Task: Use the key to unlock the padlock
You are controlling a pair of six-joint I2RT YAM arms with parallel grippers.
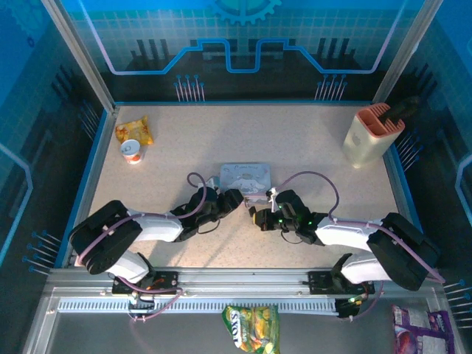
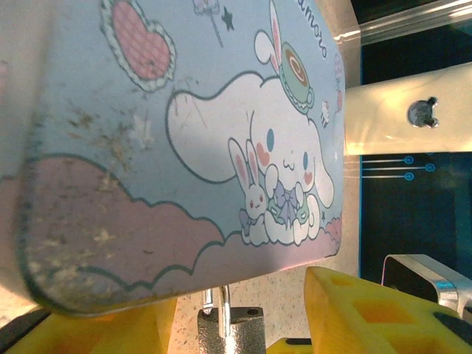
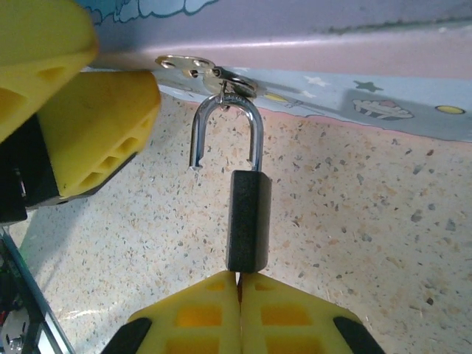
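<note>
At the left, the left gripper [image 1: 234,199] is held low at the front edge of the tin [image 2: 184,147]. Its yellow fingers [image 2: 354,310] are set apart, with the padlock [image 3: 248,221] beyond their tips, so nothing is gripped by it. The padlock is hung from the tin's hasp [image 3: 193,65] by its shackle [image 3: 257,140], the dark body stretched out over the table [image 1: 310,140] just in front of the tin. One leg of the shackle is seen clear of the body, so the unlocking is judged done or all but done; the shackle is not yet unhooked from the hasp. To the right, the right gripper [image 3: 240,284] is set against the bottom end of the padlock with its pads closed together. The key is hidden and is judged to be pinched between them, though that cannot be confirmed. Room is tight here: the tin wall is close behind, and the left fingers are just beside the shackle. Open table is left toward the near edge, and a snack packet [image 1: 135,130], a small cup [image 1: 131,151] and a beige holder [image 1: 372,136] are well apart at the far corners.
</note>
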